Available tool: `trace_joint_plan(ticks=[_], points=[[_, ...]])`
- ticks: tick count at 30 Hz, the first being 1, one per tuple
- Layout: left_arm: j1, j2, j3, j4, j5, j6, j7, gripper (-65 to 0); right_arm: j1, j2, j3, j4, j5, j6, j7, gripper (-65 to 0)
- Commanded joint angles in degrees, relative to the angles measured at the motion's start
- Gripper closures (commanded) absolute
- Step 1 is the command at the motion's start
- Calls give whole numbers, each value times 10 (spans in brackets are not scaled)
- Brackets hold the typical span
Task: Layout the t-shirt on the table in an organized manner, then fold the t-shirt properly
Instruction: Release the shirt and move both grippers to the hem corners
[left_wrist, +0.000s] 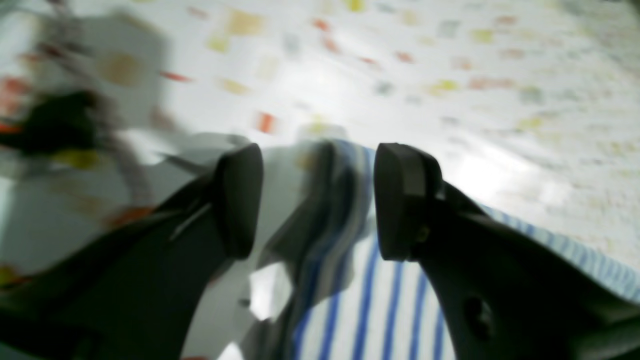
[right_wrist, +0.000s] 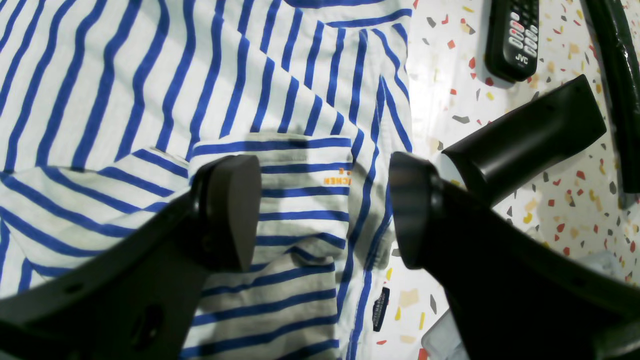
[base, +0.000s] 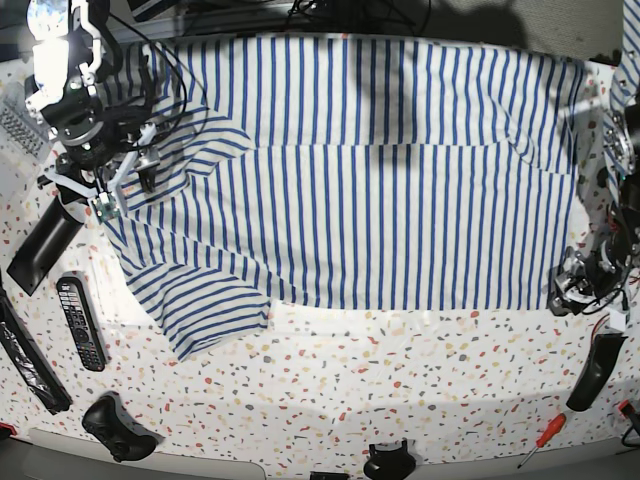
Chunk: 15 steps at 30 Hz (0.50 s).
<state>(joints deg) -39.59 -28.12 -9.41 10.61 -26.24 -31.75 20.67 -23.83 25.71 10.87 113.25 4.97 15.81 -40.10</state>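
Observation:
The white t-shirt with blue stripes (base: 380, 180) lies spread face up over the far half of the speckled table (base: 400, 390). My right gripper (right_wrist: 325, 210) is open high above the shirt's side edge (right_wrist: 125, 75), over a chest pocket with orange lettering (right_wrist: 337, 180); in the base view this gripper (base: 128, 178) is at the shirt's left end. A small dark tag (right_wrist: 381, 308) lies by the edge. My left gripper (left_wrist: 320, 200) is open, with a raised fold of the shirt (left_wrist: 370, 310) between its jaws; the view is blurred. In the base view it (base: 575, 290) is at the shirt's near right corner.
A black remote (base: 80, 322), also in the right wrist view (right_wrist: 515, 35), a black block (base: 42, 250) and a long black strip (base: 30, 360) lie left of the shirt. A game controller (base: 120, 428), a screwdriver (base: 540, 440) and a black handle (base: 592, 372) lie near the front edge.

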Motion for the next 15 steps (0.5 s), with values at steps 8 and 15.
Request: trace_joint_plan(ticks=[8, 15], points=[[-15, 28, 0, 2, -2, -18, 52, -331, 3, 8, 4, 9, 2, -2, 12, -390], [-15, 38, 0, 2, 36, -17, 58, -330, 3, 8, 4, 9, 2, -2, 13, -390]])
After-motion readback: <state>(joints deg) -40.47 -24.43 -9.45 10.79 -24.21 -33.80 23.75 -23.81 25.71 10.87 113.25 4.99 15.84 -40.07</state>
